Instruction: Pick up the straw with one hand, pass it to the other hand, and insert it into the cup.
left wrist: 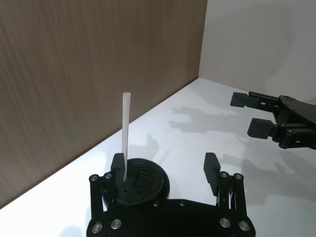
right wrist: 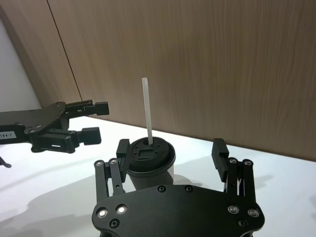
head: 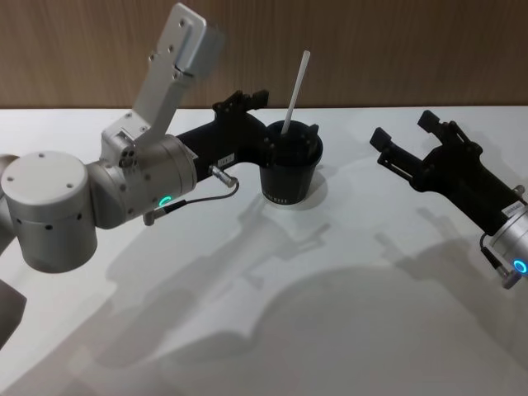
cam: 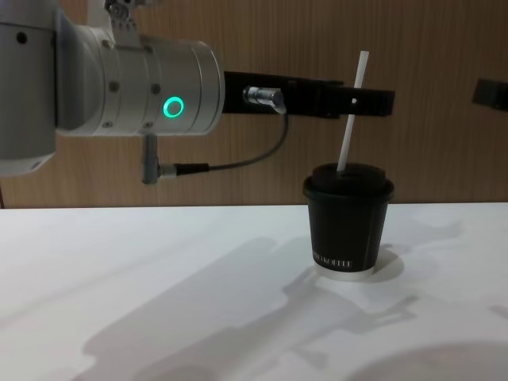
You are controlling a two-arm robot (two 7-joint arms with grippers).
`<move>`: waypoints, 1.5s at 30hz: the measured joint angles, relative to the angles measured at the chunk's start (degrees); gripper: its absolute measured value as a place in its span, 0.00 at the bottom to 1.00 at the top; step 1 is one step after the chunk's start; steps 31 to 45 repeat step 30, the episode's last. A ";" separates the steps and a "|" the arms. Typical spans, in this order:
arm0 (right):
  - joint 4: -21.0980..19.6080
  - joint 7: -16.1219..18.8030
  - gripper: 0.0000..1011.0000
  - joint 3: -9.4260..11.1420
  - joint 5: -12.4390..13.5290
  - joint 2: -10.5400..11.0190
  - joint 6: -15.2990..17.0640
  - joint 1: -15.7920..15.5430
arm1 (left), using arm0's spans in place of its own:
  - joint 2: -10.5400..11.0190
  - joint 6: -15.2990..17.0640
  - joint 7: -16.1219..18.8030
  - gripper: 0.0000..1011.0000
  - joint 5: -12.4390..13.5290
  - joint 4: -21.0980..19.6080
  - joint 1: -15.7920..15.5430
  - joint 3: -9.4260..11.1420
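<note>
The black cup (head: 289, 177) stands on the white table, toward the back and near the middle. The white straw (head: 295, 91) stands in its domed lid, leaning slightly, with nothing holding it. My left gripper (head: 281, 115) hovers above the lid, open; in the left wrist view the straw (left wrist: 125, 133) rises beside one of its fingers (left wrist: 117, 168). From the side, the left gripper (cam: 373, 101) crosses the straw (cam: 351, 119) about halfway up. My right gripper (head: 403, 129) hangs open to the right of the cup, apart from it, facing the cup (right wrist: 148, 153).
A wood-panelled wall (head: 371, 49) runs along the table's back edge. The bulky silver left arm (head: 82, 198) with a thin black cable (head: 219, 188) spans the left side. The white tabletop (head: 330, 313) stretches toward the front.
</note>
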 joint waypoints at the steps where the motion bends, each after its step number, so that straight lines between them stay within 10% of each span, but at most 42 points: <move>1: 0.04 0.10 0.99 -0.07 -0.10 0.04 -0.27 0.02 | 0.00 0.05 0.08 0.99 0.00 -0.10 0.13 -0.06; 45: 0.87 1.46 0.99 -1.26 -1.65 0.63 -4.02 0.31 | -0.10 0.72 1.15 0.99 -0.09 -1.52 1.93 -0.71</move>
